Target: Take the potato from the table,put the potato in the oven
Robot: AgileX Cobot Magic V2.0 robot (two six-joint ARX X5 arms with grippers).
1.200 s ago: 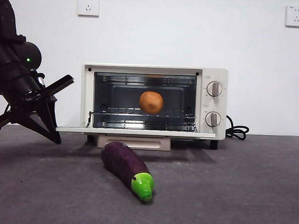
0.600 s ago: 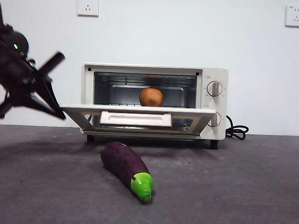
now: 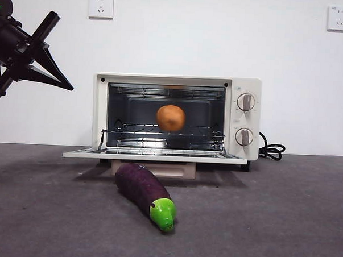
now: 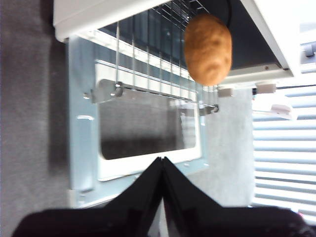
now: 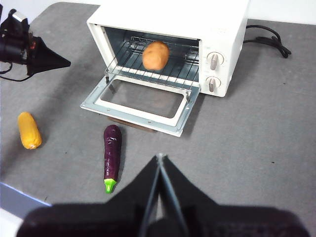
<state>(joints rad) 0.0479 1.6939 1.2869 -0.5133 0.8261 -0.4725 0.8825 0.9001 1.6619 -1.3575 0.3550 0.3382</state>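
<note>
The orange-brown potato (image 3: 171,117) (image 4: 208,48) (image 5: 155,55) lies on the wire rack inside the cream-white oven (image 3: 244,89) (image 5: 217,19). The oven's glass door (image 3: 153,155) (image 5: 143,101) hangs open, lying flat. My left gripper (image 3: 68,86) (image 4: 162,160) (image 5: 66,63) is shut and empty, raised to the left of the oven above the level of the door. Its tip points toward the oven. High above the table (image 3: 281,213), on the near side of the oven, my right gripper (image 5: 159,157) is shut on nothing.
A purple eggplant (image 3: 145,190) (image 5: 112,148) with a green cap lies on the table just before the open door. A yellow corn cob (image 5: 28,130) rests further left. A black cord (image 3: 271,150) trails from the oven's right side.
The oven door swung halfway up, then dropped back to lie flat open. My left gripper rose up and to the left, away from the door. The potato stayed on the rack.
</note>
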